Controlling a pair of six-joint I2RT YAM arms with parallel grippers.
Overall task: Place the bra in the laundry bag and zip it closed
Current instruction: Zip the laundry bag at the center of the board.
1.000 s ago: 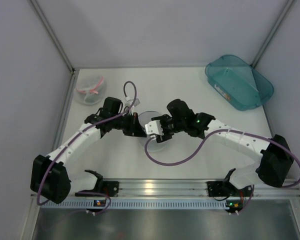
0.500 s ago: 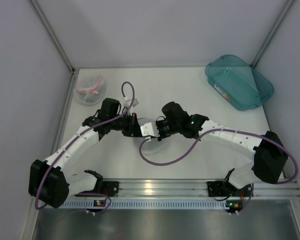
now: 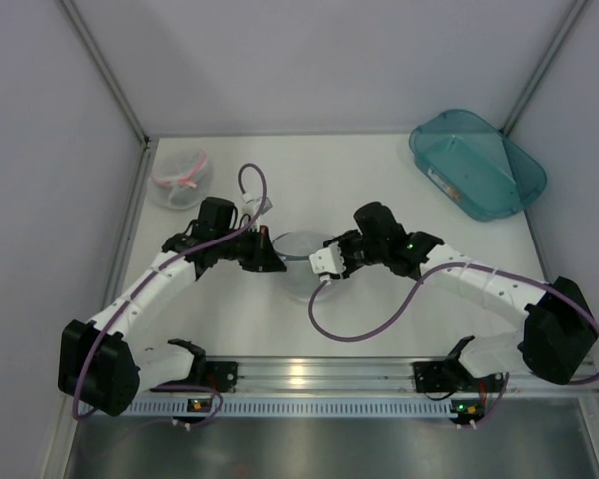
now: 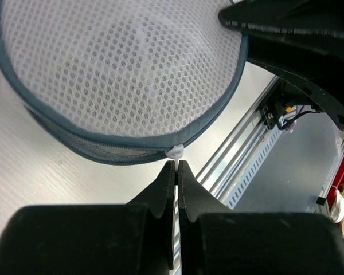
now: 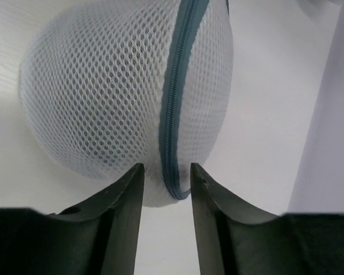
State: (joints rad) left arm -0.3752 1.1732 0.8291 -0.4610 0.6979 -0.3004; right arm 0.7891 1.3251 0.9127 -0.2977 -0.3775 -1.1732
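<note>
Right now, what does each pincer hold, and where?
The left pincer pinches the white zip pull of the laundry bag. The right pincer stands open, holding nothing.

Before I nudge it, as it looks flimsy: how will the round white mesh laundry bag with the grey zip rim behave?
The white mesh laundry bag likely dents: its skin is thin open netting. It looks light, so it may skid on the smooth table. The grey zip rim probably keeps its outline.
</note>
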